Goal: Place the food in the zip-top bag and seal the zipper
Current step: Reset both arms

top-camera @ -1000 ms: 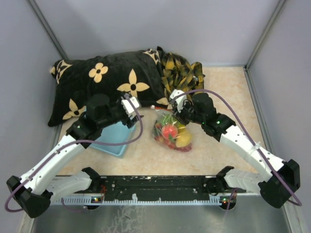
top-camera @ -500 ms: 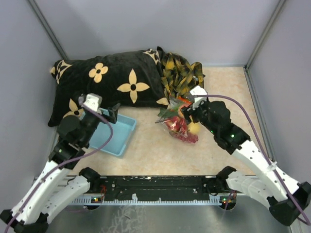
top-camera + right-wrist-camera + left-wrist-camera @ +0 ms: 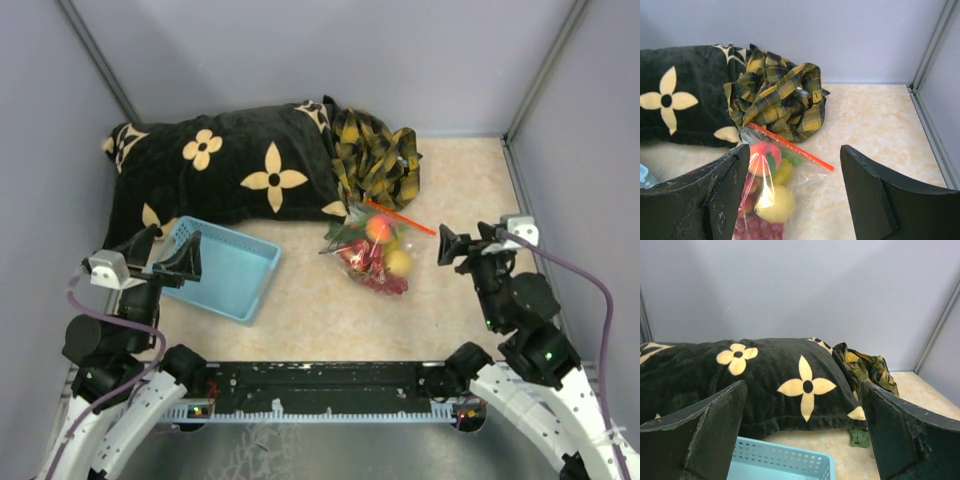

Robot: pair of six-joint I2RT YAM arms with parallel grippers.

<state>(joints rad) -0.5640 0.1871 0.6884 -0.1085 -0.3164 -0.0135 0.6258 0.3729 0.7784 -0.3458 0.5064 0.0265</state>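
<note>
Likely floppy, light and slippery, the bag (image 3: 352, 238) of food (image 3: 379, 231) lies ahead-left of the gaping right claw (image 3: 467, 243); pinch its stiffer zipper (image 3: 402, 218). Left claw (image 3: 163, 253) gapes too.

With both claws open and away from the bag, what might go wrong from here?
I cannot tell whether the zipper is shut along its length; if not, the food could spill when the zip-top bag is lifted. One end lies beside the plaid cloth, which could get caught in it.

Both the left claw (image 3: 162, 252) and right claw (image 3: 466, 246) have opened and drawn back near, leaving the clear food-filled plastic zip-top bag (image 3: 372, 258) free.
</note>
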